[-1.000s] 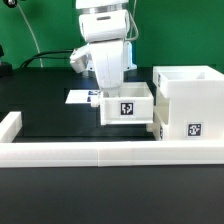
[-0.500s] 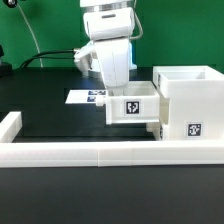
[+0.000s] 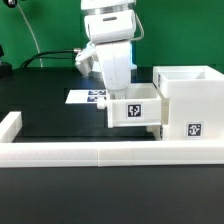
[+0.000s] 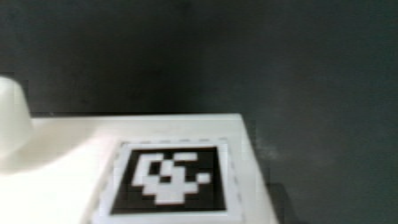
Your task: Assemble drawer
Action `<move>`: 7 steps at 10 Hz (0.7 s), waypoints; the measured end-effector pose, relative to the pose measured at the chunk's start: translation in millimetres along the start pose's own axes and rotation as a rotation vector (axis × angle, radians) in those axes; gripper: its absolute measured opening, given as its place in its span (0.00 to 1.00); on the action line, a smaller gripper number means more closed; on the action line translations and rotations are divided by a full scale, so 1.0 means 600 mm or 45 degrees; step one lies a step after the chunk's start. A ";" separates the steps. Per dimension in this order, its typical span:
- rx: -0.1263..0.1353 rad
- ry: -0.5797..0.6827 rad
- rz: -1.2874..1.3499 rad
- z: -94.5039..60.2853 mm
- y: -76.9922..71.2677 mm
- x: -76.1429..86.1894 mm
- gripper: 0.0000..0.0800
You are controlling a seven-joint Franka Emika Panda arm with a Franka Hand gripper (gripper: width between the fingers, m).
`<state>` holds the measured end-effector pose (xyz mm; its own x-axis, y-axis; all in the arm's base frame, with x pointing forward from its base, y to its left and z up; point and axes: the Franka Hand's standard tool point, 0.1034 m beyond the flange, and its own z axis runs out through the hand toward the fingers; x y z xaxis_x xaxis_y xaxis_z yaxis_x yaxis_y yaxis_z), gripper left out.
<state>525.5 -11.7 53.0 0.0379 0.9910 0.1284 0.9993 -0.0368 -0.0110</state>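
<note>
Black tabletop (image 3: 45, 115), matte, dark throughout. Landmark: tall white housing (image 3: 188, 105), standing on the tabletop at the exterior view's right. Just beside it, toward the exterior view's left, a smaller white tray (image 3: 133, 108), tag facing the camera, touching or nearly touching the housing; whether it rests on the tabletop cannot be told. Behind the tray, the marker board (image 3: 84, 97) lies flat. In front of the housing, a long low white wall (image 3: 100, 151).
</note>
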 end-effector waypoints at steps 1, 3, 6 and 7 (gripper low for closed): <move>-0.001 0.001 -0.007 0.001 0.000 0.006 0.05; 0.000 0.002 0.001 0.001 0.001 0.017 0.05; 0.000 0.003 0.024 0.003 0.000 0.021 0.05; 0.001 0.003 0.024 0.003 0.000 0.021 0.05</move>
<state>525.9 0.8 53.0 0.0568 0.9898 0.1307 0.9984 -0.0555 -0.0138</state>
